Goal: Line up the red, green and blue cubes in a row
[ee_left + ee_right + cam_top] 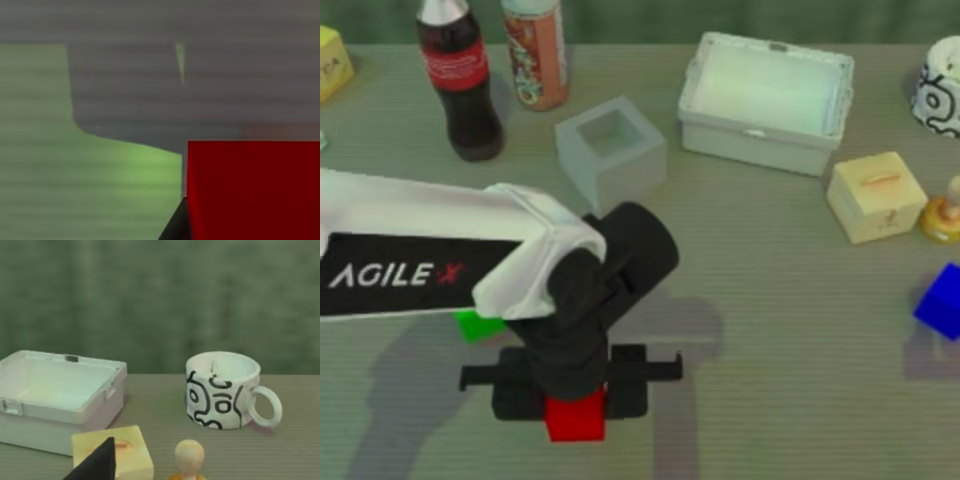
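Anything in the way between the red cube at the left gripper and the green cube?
Nothing visible. The left gripper is at the red cube, and the green cube, partly hidden under the arm, sits close by to its left and farther back, with only bare table showing between them.

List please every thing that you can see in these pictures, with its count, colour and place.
red cube: 1, red, near edge, at left gripper.
green cube: 1, green, mostly hidden under left arm.
blue cube: 1, blue, right edge.
hollow box: 1, grey, centre back.
open tray: 1, white, back right.
box with orange mark: 1, cream-yellow, right.
cola bottle: 1, dark, back left.
can: 1, orange-patterned, beside bottle.
mug: 1, white with black marks, back right corner.
wooden figure: 1, tan, beside cream box.
left gripper: over red cube.
right gripper: only a black finger visible, in its own wrist view.
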Action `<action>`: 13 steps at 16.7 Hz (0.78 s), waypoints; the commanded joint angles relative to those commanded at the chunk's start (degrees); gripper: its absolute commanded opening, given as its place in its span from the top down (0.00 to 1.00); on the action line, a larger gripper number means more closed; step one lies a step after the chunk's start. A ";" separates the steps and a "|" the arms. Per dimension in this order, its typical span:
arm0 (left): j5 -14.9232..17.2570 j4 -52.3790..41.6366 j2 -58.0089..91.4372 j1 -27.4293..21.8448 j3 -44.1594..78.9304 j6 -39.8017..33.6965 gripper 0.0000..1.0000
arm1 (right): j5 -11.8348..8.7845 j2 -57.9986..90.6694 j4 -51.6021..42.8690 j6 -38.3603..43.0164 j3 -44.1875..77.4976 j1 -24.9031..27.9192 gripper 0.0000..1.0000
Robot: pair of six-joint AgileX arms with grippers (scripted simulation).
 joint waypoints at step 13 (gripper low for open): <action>-0.01 0.31 0.19 -0.01 -0.22 0.01 0.32 | 0.00 0.00 0.00 0.00 0.00 0.00 0.00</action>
